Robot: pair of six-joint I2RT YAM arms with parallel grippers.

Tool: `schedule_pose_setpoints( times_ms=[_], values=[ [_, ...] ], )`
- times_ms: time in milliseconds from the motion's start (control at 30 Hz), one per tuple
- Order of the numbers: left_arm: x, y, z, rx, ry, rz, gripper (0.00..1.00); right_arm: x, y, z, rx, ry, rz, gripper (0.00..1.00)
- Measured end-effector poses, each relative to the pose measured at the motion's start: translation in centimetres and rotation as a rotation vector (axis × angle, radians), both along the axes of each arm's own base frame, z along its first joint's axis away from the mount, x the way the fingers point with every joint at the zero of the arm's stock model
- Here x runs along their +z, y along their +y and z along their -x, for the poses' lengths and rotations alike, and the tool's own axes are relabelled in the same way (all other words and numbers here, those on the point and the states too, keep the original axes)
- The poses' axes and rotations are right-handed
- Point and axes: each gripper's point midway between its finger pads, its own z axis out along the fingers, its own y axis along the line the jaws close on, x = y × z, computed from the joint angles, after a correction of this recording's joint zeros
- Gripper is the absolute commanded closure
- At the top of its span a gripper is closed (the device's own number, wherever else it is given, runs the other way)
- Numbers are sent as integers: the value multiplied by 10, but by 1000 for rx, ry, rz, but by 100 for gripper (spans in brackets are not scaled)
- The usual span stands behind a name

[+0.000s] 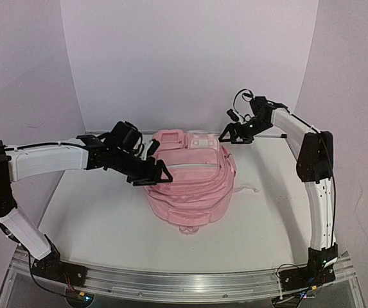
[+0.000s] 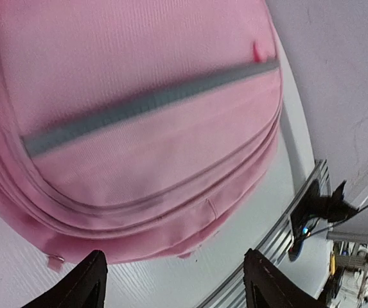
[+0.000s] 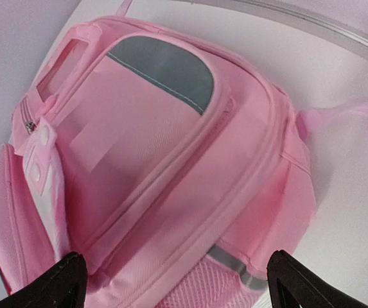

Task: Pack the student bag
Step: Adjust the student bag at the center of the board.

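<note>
- A metal rail (image 1: 190,279) runs along the bench's near edge and carries both arm bases. The bottom of the frame cuts off its lower corners.
- The bench (image 1: 100,224) is white. The left forearm hides its far left corner.
- The student bag (image 1: 187,186) lies flat at mid-bench, closer to the far edge, with its rounded end toward the near edge. It is soft pink fabric with seamed front pockets.
- The left wrist view of the bag is blurred, showing only a grey zip line (image 2: 151,102) crossing the pink front (image 2: 139,58).
- The right wrist view shows a grey panel (image 3: 164,67), and a silver strip over mesh (image 3: 232,266) that is cut off at the bottom. A pink strap (image 3: 344,112) at the bag's side is smeared.
- The left arm rises from the near left corner, elbows at the left edge and reaches across. The left gripper (image 1: 155,173) is at the bag's left flank, its claw apart and empty (image 2: 177,276). I cannot tell whether it touches the fabric.
- The right arm climbs along the right edge and bends leftward. The right gripper (image 1: 232,135) hangs over the bag's far right corner, its claw spread wide and holding nothing (image 3: 177,282).
</note>
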Motion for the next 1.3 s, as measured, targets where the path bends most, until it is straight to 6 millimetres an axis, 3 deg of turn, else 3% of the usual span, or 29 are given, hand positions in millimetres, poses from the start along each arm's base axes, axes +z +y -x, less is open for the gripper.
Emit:
schedule_pose_setpoints(
  times_ms=[100, 167, 267, 333, 467, 633, 767, 1033, 1167, 1300],
  values=[
    [35, 11, -37, 91, -78, 26, 21, 15, -23, 10, -28, 21, -35, 2],
    [46, 21, -63, 151, -103, 28, 20, 25, -48, 23, -63, 36, -40, 2],
    [44, 39, -103, 245, -111, 9, 20, 33, -81, 52, -102, 66, -36, 3],
    [30, 52, -118, 294, -88, -15, 19, 34, -87, 68, -99, 81, -36, 5],
    [-2, 67, -133, 354, -7, -49, 20, 13, -68, 95, -34, 139, -29, 11],
    [-36, 68, -140, 361, 79, -67, 21, -27, -24, 120, 90, 223, 0, 15],
    [-38, 67, -144, 365, 108, -27, 24, -52, 5, 131, 160, 268, 19, 16],
    [-49, 59, -170, 313, 150, 55, 29, -56, 23, 141, 193, 283, 22, 16],
    [-46, 56, -190, 292, 115, 76, 24, -54, 30, 145, 201, 292, 29, 12],
    [-45, 66, -196, 302, 112, 75, 14, -48, 33, 141, 204, 267, 56, 5]
  ],
)
